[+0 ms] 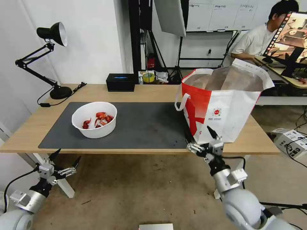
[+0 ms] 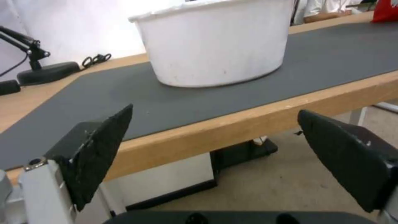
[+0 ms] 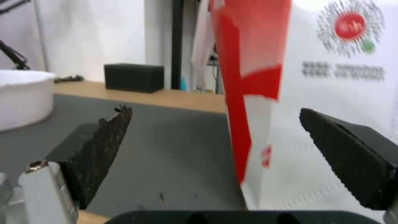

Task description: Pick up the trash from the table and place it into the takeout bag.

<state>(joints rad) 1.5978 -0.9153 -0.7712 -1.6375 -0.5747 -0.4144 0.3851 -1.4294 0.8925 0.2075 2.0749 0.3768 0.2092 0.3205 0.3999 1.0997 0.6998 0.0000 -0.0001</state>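
Note:
A white round bowl (image 1: 94,119) holding red crayfish shells, part of the trash, sits on the left half of the dark grey mat (image 1: 144,127) on the table (image 1: 28,131). The red-and-white takeout bag (image 1: 224,105) stands open at the table's right end. My left gripper (image 1: 65,156) hangs open below the table's front edge, in front of the bowl (image 2: 215,43), with nothing between its fingers (image 2: 99,149). My right gripper (image 1: 200,135) is open at the front edge, right by the near corner of the bag (image 3: 315,93), holding nothing. The bowl (image 3: 20,96) also shows off to its side.
A black tissue box (image 1: 120,82) stands at the table's back edge, and a tape roll is behind the table. A black desk lamp (image 1: 52,35) occupies the back left corner. A white table leg (image 1: 65,185) is near my left arm. Boxes and cables (image 1: 289,139) lie on the floor at right.

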